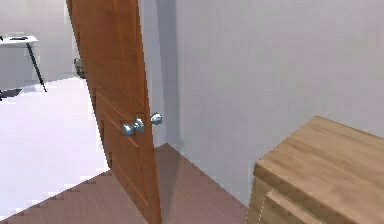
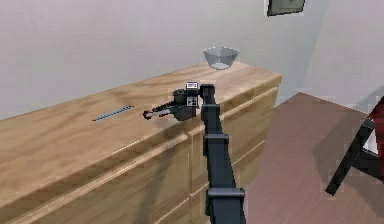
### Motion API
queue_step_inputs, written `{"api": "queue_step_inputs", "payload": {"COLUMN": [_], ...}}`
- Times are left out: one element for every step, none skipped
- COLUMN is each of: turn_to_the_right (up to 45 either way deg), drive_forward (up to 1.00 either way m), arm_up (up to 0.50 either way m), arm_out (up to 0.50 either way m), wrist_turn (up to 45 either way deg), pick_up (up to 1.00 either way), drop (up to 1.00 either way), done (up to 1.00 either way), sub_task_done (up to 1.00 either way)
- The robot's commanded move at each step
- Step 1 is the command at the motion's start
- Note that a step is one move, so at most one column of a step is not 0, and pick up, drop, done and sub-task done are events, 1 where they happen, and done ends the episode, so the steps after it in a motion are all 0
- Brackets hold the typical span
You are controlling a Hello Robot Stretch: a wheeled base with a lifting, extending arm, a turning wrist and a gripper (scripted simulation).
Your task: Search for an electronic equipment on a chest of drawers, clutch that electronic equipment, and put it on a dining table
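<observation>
We see a wooden chest of drawers (image 2: 60,140) with 2 things on its top: a thin dark stick (image 2: 113,113) nearer the back edge and a clear bowl (image 2: 220,57) at the right-hand back corner.

This is a room in a home. A wooden door (image 1: 115,100) with round silver knobs (image 1: 133,127) stands open on the left, with a small table (image 1: 18,40) far behind it. A long wooden chest of drawers (image 2: 100,150) sits by the wall, with a bowl (image 2: 220,57) on top. A picture (image 2: 285,6) hangs on the wall. A dark chair (image 2: 360,150) is on the right.
</observation>
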Motion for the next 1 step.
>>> {"api": "queue_step_inputs", "payload": {"turn_to_the_right": [0.0], "drive_forward": [0.0], "arm_up": [0.0], "arm_out": [0.0], "wrist_turn": [0.0], "pick_up": [1.0], "drop": [0.0], "done": [0.0], "sub_task_done": [0.0]}}
